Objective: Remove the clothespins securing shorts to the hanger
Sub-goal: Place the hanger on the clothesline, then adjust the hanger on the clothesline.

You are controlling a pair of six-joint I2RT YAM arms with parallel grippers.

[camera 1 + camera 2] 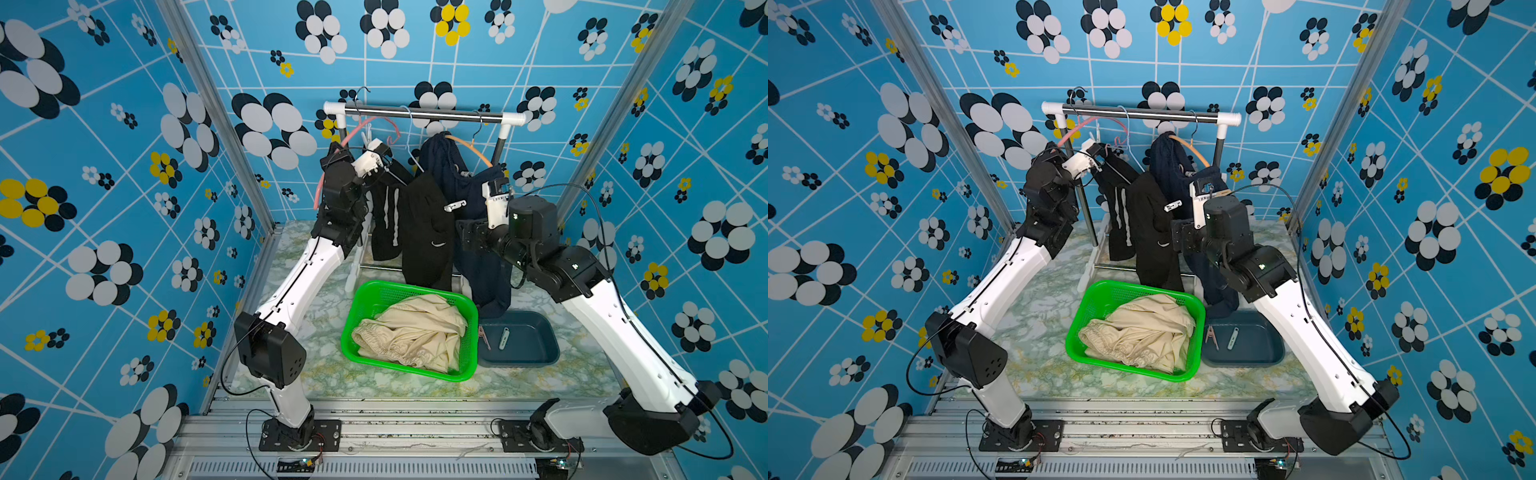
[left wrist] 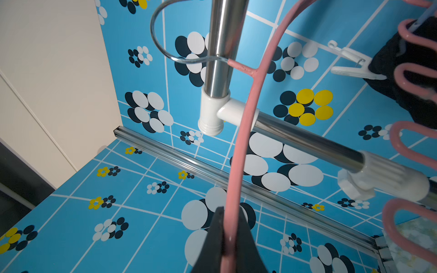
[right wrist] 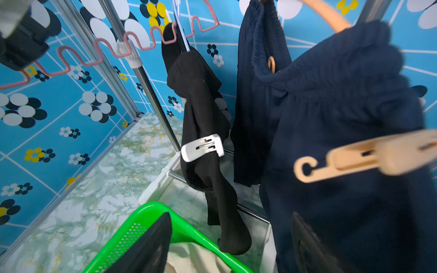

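Left gripper (image 2: 230,227) is clamping the pink hanger (image 2: 233,165), jaws nearly together; right gripper (image 3: 231,238) is standing wide, holding nothing, just by a blurred tan clothespin (image 3: 369,156) on the navy shorts (image 3: 343,106). A white clothespin (image 3: 202,147) is clipping the black shorts (image 3: 198,89) hanging beside them

Bright, even light all round, seemingly from overhead, and the shadows on the marbled table (image 1: 324,382) are soft. Both top views are sharp in the middle, with walls bowing at the edges. Glare streaks the steel rail (image 2: 222,47). In the right wrist view, the tan clothespin (image 3: 369,156) and navy shorts (image 3: 343,94) smear with blur.
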